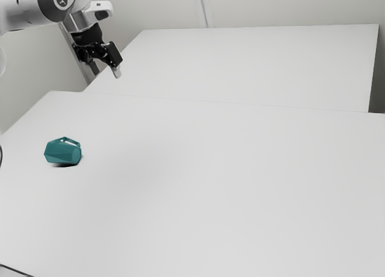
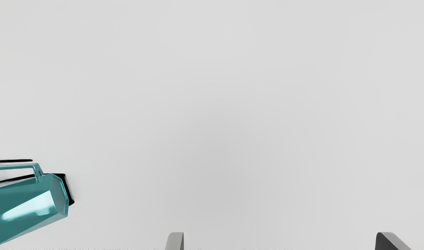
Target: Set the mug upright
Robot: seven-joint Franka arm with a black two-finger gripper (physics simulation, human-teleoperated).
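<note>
Nearest the wrist camera, see fingers (image 2: 175, 242) spread wide, with nothing held between them. Below the gripper (image 1: 106, 71), well apart from it and off to one side, find the mug (image 1: 62, 152) lying on its side on the table (image 1: 210, 186). Judge the goal unmet: reckon on getting hold, turning it base-down, then letting go.

A white table (image 1: 210, 186) lies before what may be a second tabletop (image 1: 258, 66), with a pale wall (image 1: 289, 6) beyond.
</note>
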